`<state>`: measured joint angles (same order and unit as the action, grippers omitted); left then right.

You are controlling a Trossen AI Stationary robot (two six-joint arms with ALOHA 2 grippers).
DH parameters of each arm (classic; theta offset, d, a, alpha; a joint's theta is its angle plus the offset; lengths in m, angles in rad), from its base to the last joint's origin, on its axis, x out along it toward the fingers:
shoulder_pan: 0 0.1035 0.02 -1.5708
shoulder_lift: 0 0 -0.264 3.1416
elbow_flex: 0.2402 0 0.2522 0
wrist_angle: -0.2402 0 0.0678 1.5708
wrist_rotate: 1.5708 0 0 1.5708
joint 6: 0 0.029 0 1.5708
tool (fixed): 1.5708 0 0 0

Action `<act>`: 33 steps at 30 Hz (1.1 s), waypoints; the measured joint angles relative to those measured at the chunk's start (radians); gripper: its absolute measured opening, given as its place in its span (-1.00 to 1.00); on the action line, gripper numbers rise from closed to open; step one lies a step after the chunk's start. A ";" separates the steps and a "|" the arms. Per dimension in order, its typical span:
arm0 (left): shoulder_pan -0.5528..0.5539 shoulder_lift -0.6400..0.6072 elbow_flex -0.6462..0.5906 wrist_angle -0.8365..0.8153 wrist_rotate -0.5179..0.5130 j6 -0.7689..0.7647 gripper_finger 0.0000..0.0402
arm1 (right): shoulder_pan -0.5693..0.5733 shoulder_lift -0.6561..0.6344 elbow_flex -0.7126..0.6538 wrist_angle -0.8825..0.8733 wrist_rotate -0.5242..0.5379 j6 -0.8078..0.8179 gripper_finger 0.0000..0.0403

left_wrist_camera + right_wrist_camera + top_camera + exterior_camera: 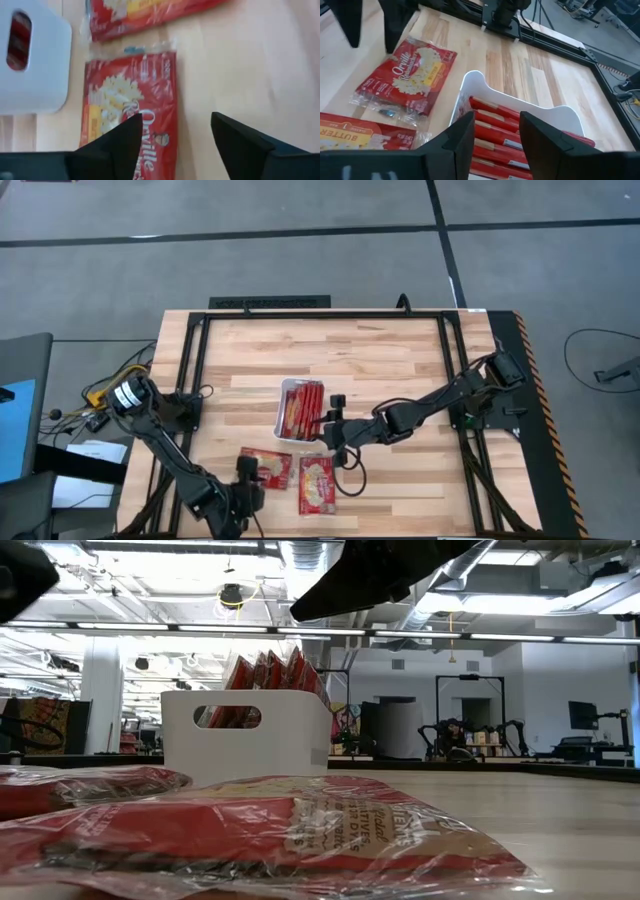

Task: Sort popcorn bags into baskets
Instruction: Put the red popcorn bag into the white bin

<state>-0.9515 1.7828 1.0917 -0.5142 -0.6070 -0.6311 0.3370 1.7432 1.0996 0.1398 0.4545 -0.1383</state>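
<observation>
The white basket (286, 412) stands mid-table with several red popcorn bags (500, 130) upright on edge inside it. Two more popcorn bags lie flat on the table near its front edge, one to the left (268, 467) and one to the right (317, 483). My left gripper (175, 135) is open and hovers over the near end of the left bag (130, 105). One finger is above the bag, the other over bare wood. My right gripper (495, 132) is open just above the basket's right end, with nothing between its fingers.
A black metal frame (195, 370) runs around the wooden table top. Bare wood lies beyond the basket and to its right (400, 360). In the low view the right flat bag (280, 840) fills the foreground in front of the basket (245, 735).
</observation>
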 joint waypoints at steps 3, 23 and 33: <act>-0.009 0.000 0.013 -0.013 -0.001 0.004 0.05 | 0.000 0.000 0.000 0.000 0.000 0.000 -0.11; -0.020 0.171 0.017 -0.158 -0.033 -0.052 -0.17 | 0.003 0.000 0.001 -0.007 -0.008 0.034 -0.12; -0.024 0.220 -0.001 -0.180 -0.126 -0.191 -0.17 | 0.012 -0.001 0.001 -0.020 -0.008 0.058 -0.18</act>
<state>-0.9756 2.0033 1.0903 -0.6939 -0.7325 -0.8226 0.3489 1.7424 1.1004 0.1194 0.4464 -0.0805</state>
